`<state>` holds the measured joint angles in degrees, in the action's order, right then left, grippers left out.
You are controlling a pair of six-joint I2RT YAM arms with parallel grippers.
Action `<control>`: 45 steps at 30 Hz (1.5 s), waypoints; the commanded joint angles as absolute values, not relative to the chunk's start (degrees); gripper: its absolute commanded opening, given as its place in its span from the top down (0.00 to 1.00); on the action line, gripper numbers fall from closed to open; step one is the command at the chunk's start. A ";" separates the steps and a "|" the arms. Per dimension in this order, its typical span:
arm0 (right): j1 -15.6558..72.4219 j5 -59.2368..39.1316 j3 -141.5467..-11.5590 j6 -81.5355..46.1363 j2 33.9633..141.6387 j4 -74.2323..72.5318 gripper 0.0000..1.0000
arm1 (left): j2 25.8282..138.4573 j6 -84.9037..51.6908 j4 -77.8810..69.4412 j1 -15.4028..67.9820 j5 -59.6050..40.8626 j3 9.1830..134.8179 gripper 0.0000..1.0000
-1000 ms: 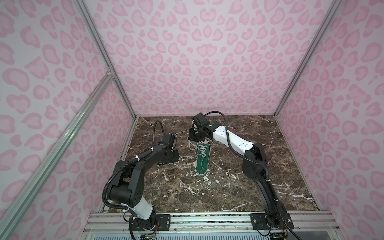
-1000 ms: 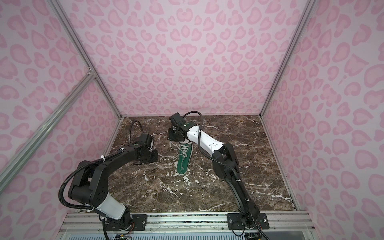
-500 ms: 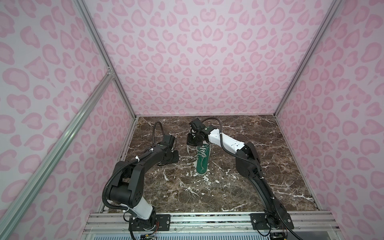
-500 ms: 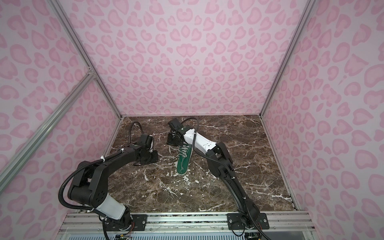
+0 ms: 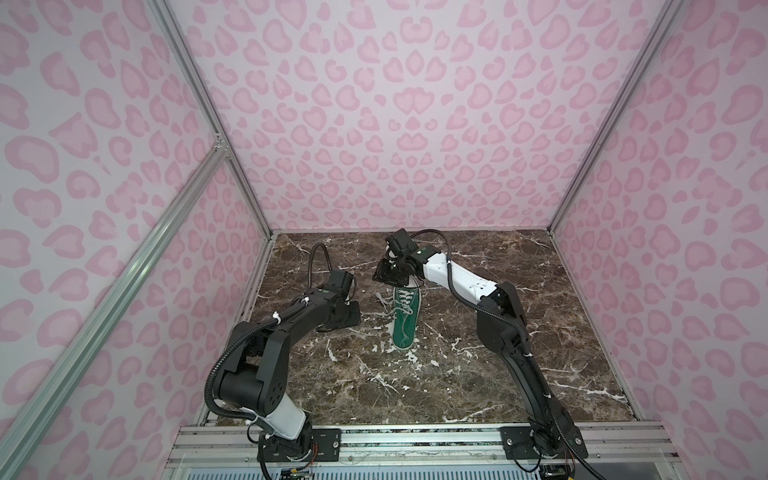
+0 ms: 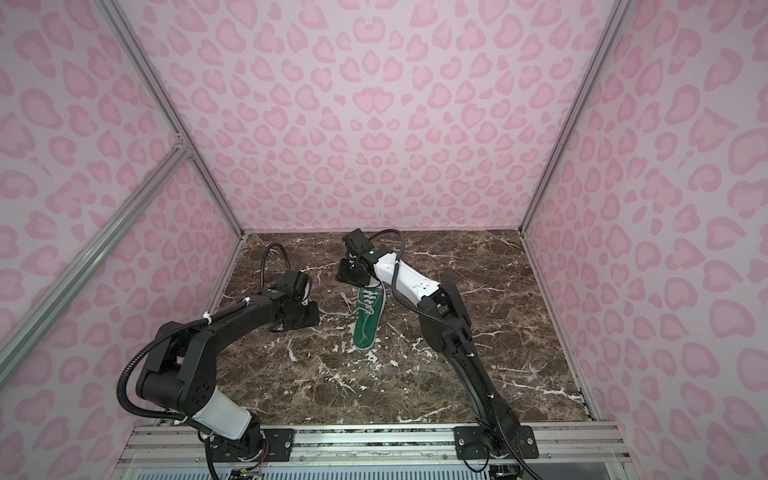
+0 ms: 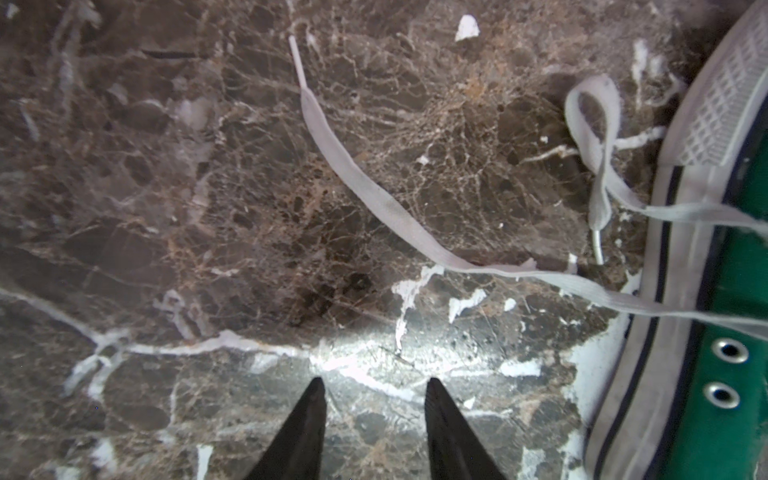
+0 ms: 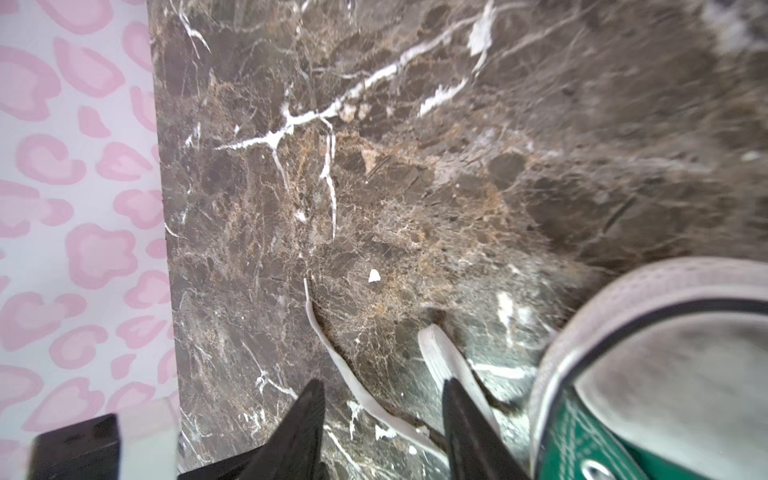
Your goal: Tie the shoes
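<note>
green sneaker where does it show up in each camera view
Top view: sneaker just below centre.
Top view: sneaker just below centre.
Left wrist: sneaker along the right edge.
Right wrist: sneaker in the bottom right corner.
Shared landmark: loose white lace beside it.

Both top views are bright, evenly lit and sharp, with only faint, soft shadows on the glossy brown marble tabletop (image 5: 457,374). Wide-angle distortion splays the pink heart-spotted walls (image 5: 415,124) outward. In the left wrist view a white glare patch sits on the marble. The right wrist view is smeared by blur, and the green canvas sneaker with white rubber toe cap (image 8: 665,374) looks soft.
</note>
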<state>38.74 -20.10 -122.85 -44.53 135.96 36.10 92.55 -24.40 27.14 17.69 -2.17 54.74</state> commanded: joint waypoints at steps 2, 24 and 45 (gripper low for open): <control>37.35 -17.48 -114.89 -45.16 129.15 32.55 0.50 | 93.89 -25.22 26.28 18.32 -3.07 56.42 0.57; 25.49 -15.38 -74.19 -42.34 99.59 26.40 0.49 | 105.63 -26.50 27.79 21.87 -1.14 67.38 0.52; 24.28 -15.82 -69.82 -40.35 96.28 26.23 0.50 | 95.81 15.27 17.59 24.36 -14.84 60.34 0.57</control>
<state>24.29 -16.08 -70.00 -41.30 96.42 26.46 98.19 1.45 22.24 24.56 -8.64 62.59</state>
